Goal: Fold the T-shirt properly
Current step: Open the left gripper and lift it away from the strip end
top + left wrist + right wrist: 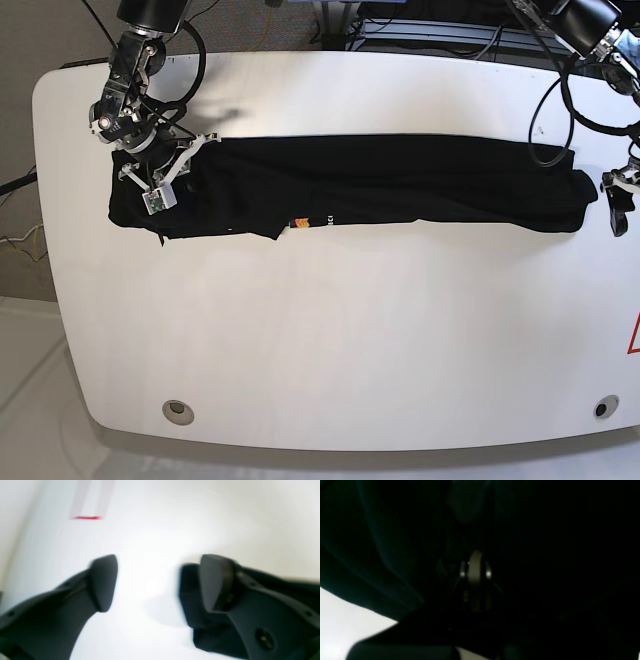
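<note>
1. Gripping the T-shirt (400,185) at its end on the base view's left, my right claw (160,172) is clamped on the black cloth; its wrist view is almost all dark fabric.
2. My left claw (155,585) stands wide apart with nothing between its fingers, at the shirt's opposite end, just off the cloth's edge.
3. Folded into a long band, the shirt lies across the white desk (330,340), long axis left to right, orange-and-white mark (312,223) on its near edge.
</note>
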You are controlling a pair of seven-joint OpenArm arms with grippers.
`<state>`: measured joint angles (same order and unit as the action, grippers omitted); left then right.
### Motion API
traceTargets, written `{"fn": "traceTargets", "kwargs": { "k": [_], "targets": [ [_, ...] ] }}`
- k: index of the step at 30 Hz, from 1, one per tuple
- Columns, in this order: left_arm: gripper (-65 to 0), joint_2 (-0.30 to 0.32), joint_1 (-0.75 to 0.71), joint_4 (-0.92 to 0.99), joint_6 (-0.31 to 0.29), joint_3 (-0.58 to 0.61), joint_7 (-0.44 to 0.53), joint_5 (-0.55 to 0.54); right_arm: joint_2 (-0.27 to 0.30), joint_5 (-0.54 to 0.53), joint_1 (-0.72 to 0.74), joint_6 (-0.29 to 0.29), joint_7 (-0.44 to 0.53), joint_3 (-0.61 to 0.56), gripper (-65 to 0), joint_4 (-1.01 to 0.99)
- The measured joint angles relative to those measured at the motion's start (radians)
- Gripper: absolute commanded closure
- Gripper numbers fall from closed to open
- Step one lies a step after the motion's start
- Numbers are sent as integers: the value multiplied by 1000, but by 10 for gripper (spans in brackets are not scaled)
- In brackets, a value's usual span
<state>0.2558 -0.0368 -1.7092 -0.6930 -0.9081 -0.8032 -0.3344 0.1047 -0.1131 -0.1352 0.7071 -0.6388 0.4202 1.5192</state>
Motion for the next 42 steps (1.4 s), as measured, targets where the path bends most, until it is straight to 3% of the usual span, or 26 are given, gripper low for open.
{"fn": "traceTargets", "kwargs": {
  "k": [8, 14, 27, 42],
  "targets": [
    [-439, 84, -1, 253, -4, -38, -137, -248, -3, 1, 2, 0, 2, 0, 0, 0],
    [-439, 114, -2, 433, 0, -40, -174, -330, -2, 2, 1, 0, 2, 0, 0, 0],
    [-439, 111, -24, 491, 1, -5, -172, -344, -2, 2, 1, 0, 3, 0, 0, 0],
    [-439, 31, -18, 491, 0, 106, -164, -372, -2, 2, 1, 0, 3, 0, 0, 0]
  ]
}}
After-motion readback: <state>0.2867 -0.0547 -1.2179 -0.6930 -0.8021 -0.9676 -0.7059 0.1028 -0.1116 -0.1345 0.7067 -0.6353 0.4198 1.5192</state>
